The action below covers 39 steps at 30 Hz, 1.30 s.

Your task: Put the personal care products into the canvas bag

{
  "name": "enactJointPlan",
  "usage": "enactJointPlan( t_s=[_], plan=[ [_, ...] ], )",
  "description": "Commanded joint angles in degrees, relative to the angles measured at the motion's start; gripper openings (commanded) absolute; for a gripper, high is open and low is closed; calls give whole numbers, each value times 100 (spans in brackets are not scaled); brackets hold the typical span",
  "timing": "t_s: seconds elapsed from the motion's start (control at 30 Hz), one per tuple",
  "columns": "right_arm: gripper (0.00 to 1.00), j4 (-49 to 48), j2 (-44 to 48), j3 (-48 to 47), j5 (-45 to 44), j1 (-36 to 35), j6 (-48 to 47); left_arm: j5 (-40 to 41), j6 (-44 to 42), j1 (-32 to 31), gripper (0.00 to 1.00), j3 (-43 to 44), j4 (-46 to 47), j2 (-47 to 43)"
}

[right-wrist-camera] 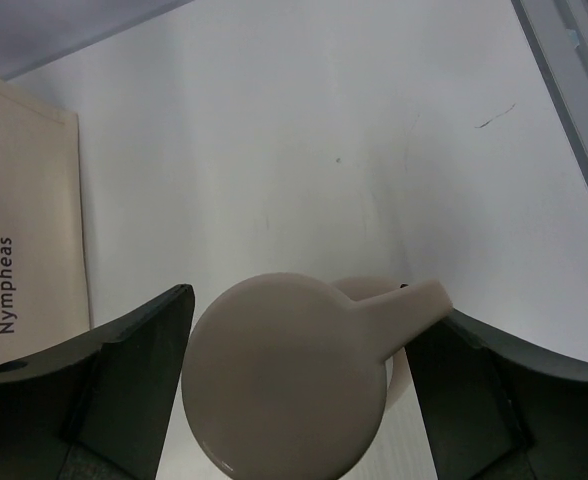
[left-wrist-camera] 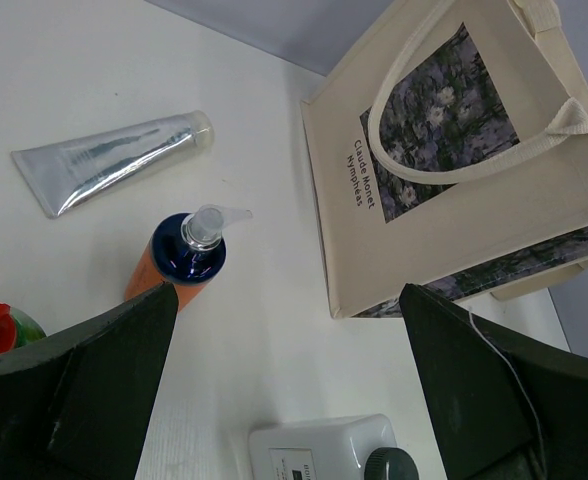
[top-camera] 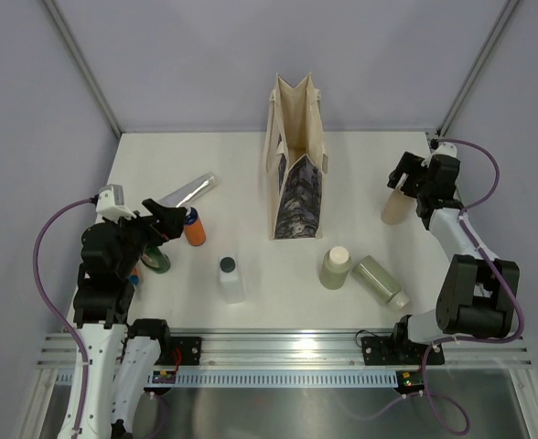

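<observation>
Right gripper [right-wrist-camera: 302, 310] was released, straddled beige pump bottle [right-wrist-camera: 284, 390]: round head, side spout | left gripper [left-wrist-camera: 289, 300] was released; orange bottle [left-wrist-camera: 179, 258], blue-collared, stood ahead.

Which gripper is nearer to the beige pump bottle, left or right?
Right. The right gripper sits over the beige pump bottle, fingers flanking its pump head. The left gripper is across the table, beyond the canvas bag.

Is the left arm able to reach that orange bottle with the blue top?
Probably yes. The left gripper is open, and the orange bottle stands just ahead of it with nothing between them.
</observation>
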<state>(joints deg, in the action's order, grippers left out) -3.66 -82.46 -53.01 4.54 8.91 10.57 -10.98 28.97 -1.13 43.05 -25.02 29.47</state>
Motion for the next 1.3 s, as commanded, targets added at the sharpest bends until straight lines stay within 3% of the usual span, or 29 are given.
enactJointPlan(
  t_s=[0.0,0.2,0.47,0.57,0.7,0.97,1.13,1.27],
  plan=[
    [90,-179,186,89,-137,-108,-221,-158,3,16,99,55,269,67],
    [80,-179,221,177,-409,-223,-520,-220,30,16,99,81,322,181],
    [35,85,98,-130,-418,-223,-538,-229,38,16,99,134,278,164],
    [25,295,177,-358,-427,-223,-608,-185,30,16,99,151,208,120],
    [1,1129,247,-1094,90,-196,-591,-167,3,16,99,151,138,76],
    [0,2290,177,-2458,1768,-196,-837,-150,-41,16,99,222,58,50],
    [0,2554,11,-3416,2420,-214,-986,-158,-14,16,99,213,58,58],
    [0,2783,-262,-4713,2762,-389,-943,-185,-6,16,99,222,120,102]
  ],
)
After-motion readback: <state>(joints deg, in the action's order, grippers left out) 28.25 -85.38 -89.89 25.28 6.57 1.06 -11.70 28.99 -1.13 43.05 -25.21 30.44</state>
